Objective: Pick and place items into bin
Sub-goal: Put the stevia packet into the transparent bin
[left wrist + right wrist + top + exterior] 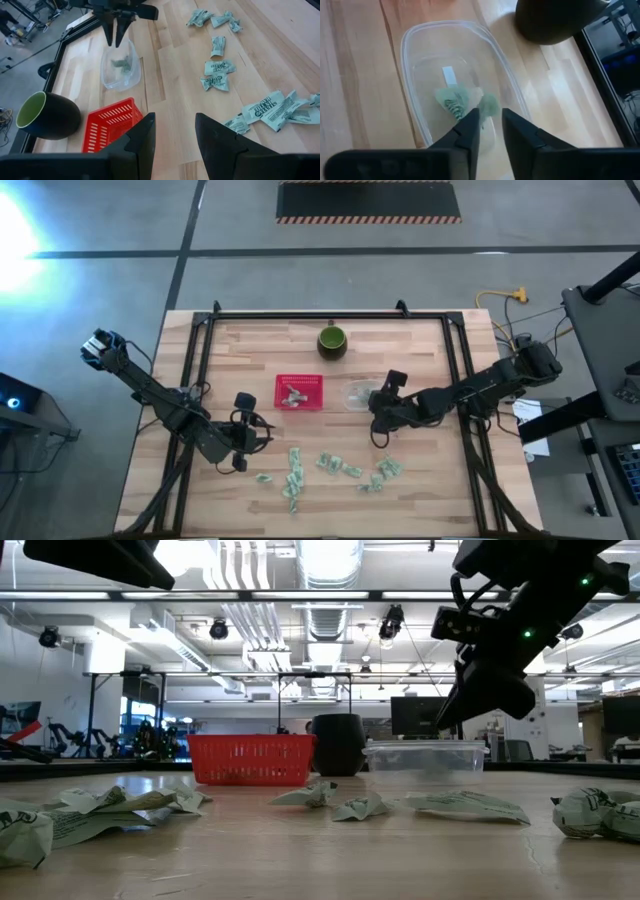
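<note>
Off-task things on the wooden surface (pixel 250 350)

A dark green round cup (pixel 333 341) with a pale green inside stands upright near the far edge, well beyond both sets of jaws. A red basket (pixel 299 391) sits between the two sets of jaws, with some small pieces lying in it. Beyond the surface, a black mat (pixel 368 201) edged with striped tape lies on the grey floor (pixel 100 280).

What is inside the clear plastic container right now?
The clear container holds green-and-white wrapped pieces; the right gripper, above it, hides part of the container's floor.
</note>
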{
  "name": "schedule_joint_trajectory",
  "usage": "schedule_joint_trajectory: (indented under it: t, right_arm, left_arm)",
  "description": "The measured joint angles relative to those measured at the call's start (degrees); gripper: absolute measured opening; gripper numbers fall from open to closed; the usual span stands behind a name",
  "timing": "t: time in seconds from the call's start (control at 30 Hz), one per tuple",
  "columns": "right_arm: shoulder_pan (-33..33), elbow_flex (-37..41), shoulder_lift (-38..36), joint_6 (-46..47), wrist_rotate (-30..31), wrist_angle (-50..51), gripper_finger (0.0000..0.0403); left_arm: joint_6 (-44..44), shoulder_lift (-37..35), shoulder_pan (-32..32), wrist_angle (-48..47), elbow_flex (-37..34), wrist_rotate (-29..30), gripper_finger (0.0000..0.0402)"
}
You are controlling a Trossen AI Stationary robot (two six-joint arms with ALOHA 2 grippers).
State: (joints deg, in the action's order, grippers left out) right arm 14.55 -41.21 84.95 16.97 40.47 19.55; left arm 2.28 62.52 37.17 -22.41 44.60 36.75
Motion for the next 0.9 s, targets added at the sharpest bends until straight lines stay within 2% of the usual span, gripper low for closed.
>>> schedule_joint_trajectory:
  t: [0.2,0.53,0.7,0.9]
  right_arm:
    - [0.4,-0.3,-0.7,-0.3,-0.6,1.6,0.0116]
    - [7.4,-0.5,-6.5,7.6,-15.2,5.7,0.0118]
    - [14.5,0.1,-7.3,13.7,-15.6,5.8,0.0110]
    - [22.4,0.5,-4.2,20.8,-15.0,3.7,0.0102]
  left_arm:
    - [0.0,0.0,0.0,0.0,0.0,0.0,0.0123]
    - [0.1,0.0,0.0,-0.1,0.0,0.0,0.0123]
    - [0.1,0.0,0.0,-0.1,0.0,0.0,0.0123]
    - [0.1,0.0,0.0,-0.2,0.0,0.0,0.0123]
